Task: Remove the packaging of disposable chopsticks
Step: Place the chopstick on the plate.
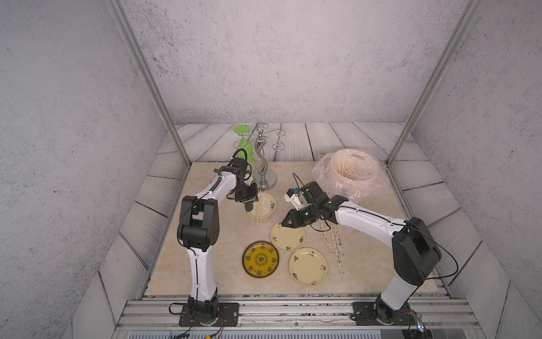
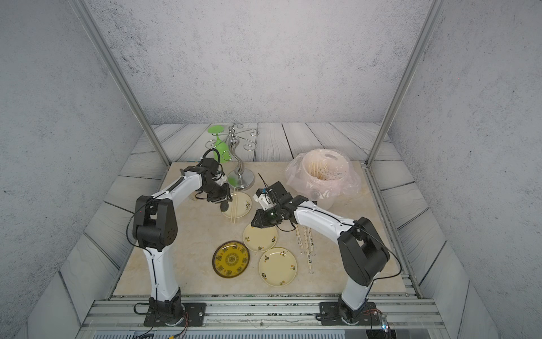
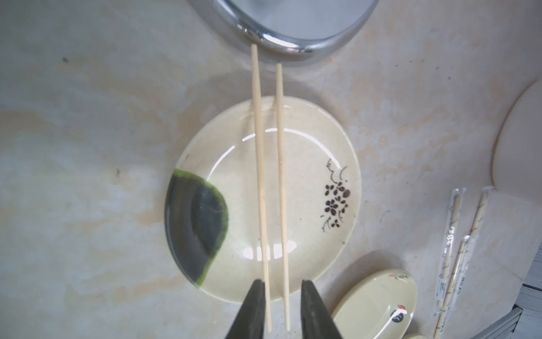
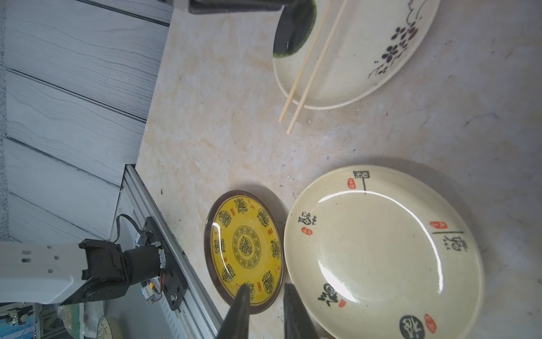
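Note:
Two bare disposable chopsticks (image 3: 260,176) lie side by side across a cream flowered plate (image 3: 308,234); both top views show them (image 1: 259,212) (image 2: 233,210). My left gripper (image 3: 282,282) hangs over their near ends, open, the jaws straddling both sticks. It also shows from above (image 1: 250,207). Several wrapped pairs in clear packaging (image 1: 333,240) (image 3: 448,243) lie on the table under my right arm. My right gripper (image 4: 267,286) (image 1: 281,224) is open and empty, hovering by the rim of a cream plate (image 1: 287,236).
A yellow patterned plate (image 1: 260,259) and another cream plate (image 1: 308,265) sit near the front. A chrome glass stand (image 1: 264,173) with a green glass (image 1: 243,143) is behind the flowered plate. A bin lined with a pink bag (image 1: 349,173) stands back right.

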Tool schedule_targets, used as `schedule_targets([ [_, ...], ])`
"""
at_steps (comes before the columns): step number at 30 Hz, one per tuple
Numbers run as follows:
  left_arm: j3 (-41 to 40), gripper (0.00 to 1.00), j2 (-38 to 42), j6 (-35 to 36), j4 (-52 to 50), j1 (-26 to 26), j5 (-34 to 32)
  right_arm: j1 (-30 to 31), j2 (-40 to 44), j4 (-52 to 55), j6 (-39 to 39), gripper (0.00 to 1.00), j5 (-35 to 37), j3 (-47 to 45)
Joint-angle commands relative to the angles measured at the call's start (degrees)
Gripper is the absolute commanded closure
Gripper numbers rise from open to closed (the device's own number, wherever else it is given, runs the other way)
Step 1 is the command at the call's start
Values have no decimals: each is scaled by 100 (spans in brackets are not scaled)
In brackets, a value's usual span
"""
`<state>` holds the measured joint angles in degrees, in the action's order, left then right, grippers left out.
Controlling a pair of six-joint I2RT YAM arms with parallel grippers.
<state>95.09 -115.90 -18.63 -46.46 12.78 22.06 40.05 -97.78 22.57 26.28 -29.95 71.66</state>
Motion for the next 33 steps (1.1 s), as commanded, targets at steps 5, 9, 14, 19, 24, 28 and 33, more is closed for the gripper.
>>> schedule_targets([
  [5,-753,74,787,-101,285,43,-38,-14,1010,341,-11,77,841,-199],
  [9,-1314,74,1321,-111,535,41,79,-10,1646,578,72,76,1296,-570],
  [14,-1924,74,1966,-61,703,41,229,-14,2599,1045,297,75,2056,-1143],
  [19,-2298,74,2658,-10,889,41,313,-11,3513,1786,607,72,2824,-1715],
  [24,-2466,74,3129,28,1256,49,1052,-26,3958,2374,859,66,3389,-2243],
  [28,-2640,74,3632,342,1562,151,1258,-32,4169,2700,1226,64,3561,-2580],
  [33,-3254,74,4515,750,2420,399,1662,-41,4175,2789,1845,55,3574,-3065],
])
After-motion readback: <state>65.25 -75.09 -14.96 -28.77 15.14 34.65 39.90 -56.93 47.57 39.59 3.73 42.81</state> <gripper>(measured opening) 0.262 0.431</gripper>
